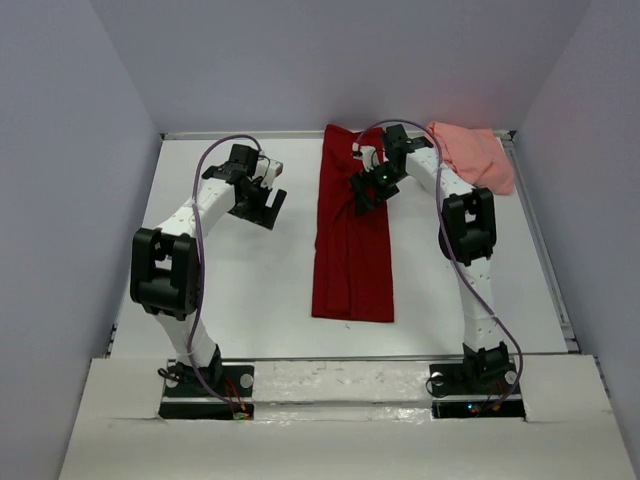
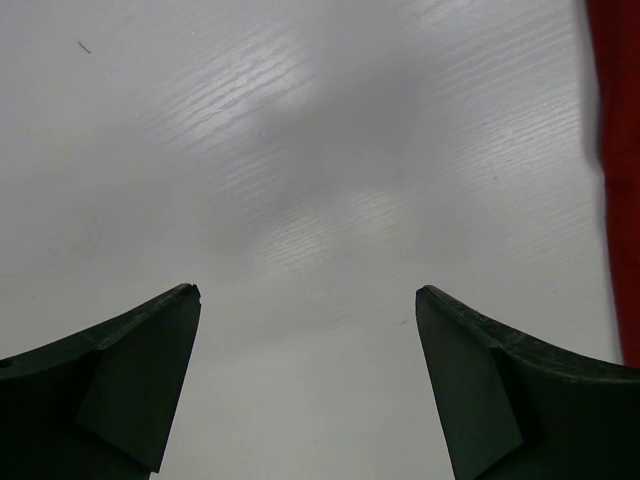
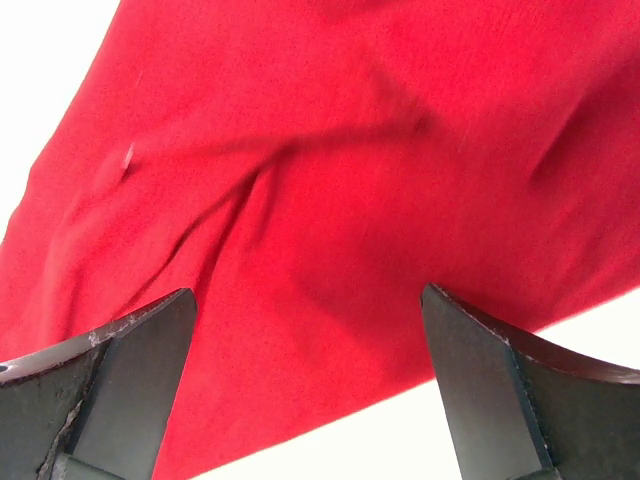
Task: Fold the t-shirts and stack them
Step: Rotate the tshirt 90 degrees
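White links (image 1: 188,213), black joint housings (image 1: 165,270), black bases (image 1: 205,386) on left arm (image 1: 200,340) and right arm (image 1: 482,300). Lilac cable (image 1: 200,170) loops along each. Black wedge-shaped fingers (image 2: 130,380) on left tool (image 1: 258,212), right tool (image 1: 366,192). Green light (image 1: 383,180) by right tool.

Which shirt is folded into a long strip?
The dark red t-shirt in the middle; the salmon pink t-shirt lies bunched in the far right corner.

The white counter (image 1: 260,290) is carrying two shirts: a dark red t-shirt (image 1: 352,260) is lying flat in a long strip down its middle, and a salmon pink t-shirt (image 1: 475,155) is sitting bunched at its far right corner.
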Controlling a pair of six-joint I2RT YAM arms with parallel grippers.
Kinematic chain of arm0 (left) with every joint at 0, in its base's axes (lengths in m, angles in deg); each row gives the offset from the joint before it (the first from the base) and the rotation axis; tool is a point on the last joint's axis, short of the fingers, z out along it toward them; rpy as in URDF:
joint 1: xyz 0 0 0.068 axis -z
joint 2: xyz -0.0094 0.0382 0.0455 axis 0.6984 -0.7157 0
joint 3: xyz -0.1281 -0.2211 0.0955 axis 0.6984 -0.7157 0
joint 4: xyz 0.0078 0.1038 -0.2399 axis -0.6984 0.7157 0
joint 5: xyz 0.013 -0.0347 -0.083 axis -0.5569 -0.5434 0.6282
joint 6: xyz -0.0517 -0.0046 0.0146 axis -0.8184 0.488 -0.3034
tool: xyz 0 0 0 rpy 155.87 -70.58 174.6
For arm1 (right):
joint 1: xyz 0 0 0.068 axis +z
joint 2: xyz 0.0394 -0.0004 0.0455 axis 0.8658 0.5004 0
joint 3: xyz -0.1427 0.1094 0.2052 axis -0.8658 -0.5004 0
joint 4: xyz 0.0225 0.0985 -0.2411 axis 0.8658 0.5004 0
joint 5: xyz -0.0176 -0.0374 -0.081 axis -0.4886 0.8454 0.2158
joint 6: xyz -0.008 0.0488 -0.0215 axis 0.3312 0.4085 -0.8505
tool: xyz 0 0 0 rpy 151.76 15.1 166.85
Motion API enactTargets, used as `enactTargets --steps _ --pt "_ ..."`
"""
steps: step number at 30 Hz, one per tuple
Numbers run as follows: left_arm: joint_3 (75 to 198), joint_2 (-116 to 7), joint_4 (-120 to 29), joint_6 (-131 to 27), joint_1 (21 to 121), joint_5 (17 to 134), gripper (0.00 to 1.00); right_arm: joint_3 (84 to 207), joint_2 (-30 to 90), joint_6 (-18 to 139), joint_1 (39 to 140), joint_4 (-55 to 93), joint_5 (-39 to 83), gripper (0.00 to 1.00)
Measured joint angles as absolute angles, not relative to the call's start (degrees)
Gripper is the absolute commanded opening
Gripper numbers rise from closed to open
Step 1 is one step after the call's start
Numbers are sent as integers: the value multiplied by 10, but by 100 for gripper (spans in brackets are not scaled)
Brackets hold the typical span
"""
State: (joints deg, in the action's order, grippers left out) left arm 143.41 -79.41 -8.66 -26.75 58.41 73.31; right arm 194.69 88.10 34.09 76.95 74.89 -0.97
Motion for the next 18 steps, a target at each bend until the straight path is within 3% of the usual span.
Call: enactTargets --steps 12,18 --pt "1452 -734 -59 -267 592 795 99 1813 623 332 765 797 -20 100" --pt "1419 -714 -58 -247 678 838 99 1682 520 305 765 824 -32 100"
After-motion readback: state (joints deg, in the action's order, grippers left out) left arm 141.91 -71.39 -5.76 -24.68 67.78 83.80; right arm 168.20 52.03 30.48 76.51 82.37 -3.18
